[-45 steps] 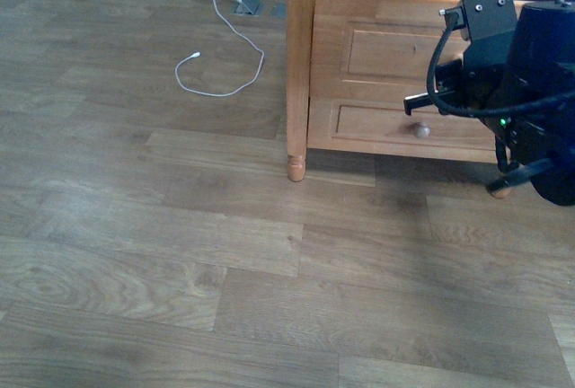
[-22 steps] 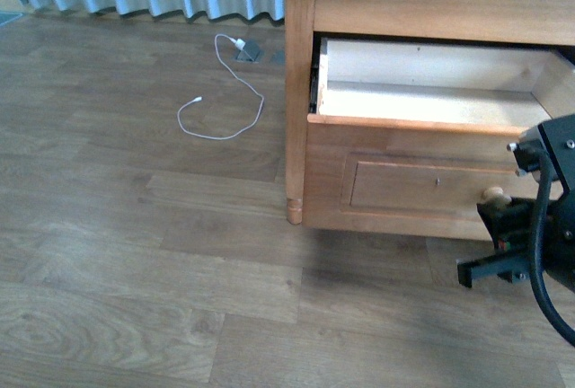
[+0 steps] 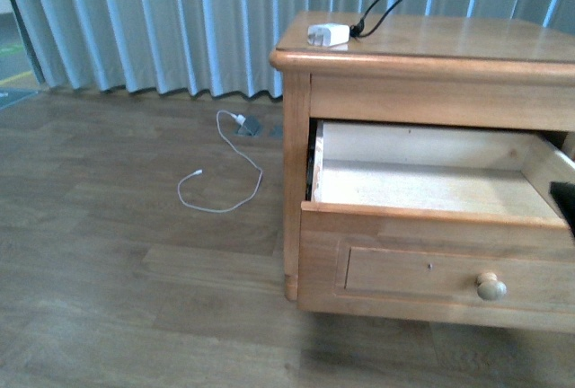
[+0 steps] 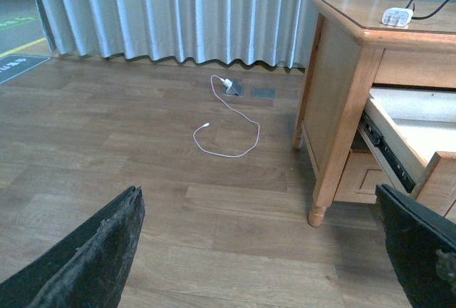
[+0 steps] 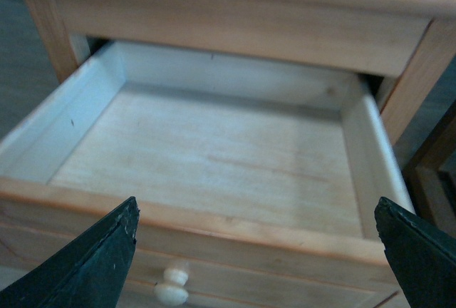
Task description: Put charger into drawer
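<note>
Charger [image 3: 328,35] atop nightstand [image 3: 467,39], drawer [image 3: 422,219] cropped at right

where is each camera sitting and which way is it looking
Front view: on the robot's body, facing the nightstand with the charger on top and the drawer open; only a dark sliver at the right edge.
Left wrist view: on the left arm, looking across the floor to the curtain; left gripper fingers frame the shot.
Right wrist view: above the drawer, looking into its pale inside; right gripper fingers frame the shot.
Shared: front and left wrist both show the charger and the white cable on the floor.
</note>
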`<state>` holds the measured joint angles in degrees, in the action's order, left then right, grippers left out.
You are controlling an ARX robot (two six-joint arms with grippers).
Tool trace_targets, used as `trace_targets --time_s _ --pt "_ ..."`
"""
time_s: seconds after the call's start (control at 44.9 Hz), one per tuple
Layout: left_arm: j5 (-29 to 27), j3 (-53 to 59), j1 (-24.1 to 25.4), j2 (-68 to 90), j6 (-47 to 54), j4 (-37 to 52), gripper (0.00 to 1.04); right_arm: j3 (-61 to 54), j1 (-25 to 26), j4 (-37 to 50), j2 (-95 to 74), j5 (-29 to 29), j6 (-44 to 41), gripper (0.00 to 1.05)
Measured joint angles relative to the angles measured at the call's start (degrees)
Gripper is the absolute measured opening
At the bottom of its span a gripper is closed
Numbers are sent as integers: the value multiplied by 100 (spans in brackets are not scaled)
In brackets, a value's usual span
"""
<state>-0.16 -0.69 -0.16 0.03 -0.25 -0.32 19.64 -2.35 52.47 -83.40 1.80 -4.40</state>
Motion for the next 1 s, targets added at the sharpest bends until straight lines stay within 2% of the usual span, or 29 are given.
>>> trace_targets --time_s 0.178,0.401,0.49,0.557,0.668,0.758,1.003 --pt "0 0 0 0 0 0 99 -201 304 -1163 1869 306 90 96" --pt "0 0 0 0 0 0 99 -704 1115 -2789 4179 1093 282 96" --pt "2 0 0 0 0 0 99 -896 1475 -3123 4750 1416 398 96" --pt "2 0 0 0 0 0 99 -966 1742 -3477 5128 1447 505 96" --pt "2 0 0 0 -2 0 99 -970 1775 -3477 5178 1451 555 96" --pt "0 0 0 0 0 0 99 -1169 1648 -3086 5283 1161 507 82" --pt "2 0 0 0 0 0 99 -1502 1137 -3296 5895 688 466 41"
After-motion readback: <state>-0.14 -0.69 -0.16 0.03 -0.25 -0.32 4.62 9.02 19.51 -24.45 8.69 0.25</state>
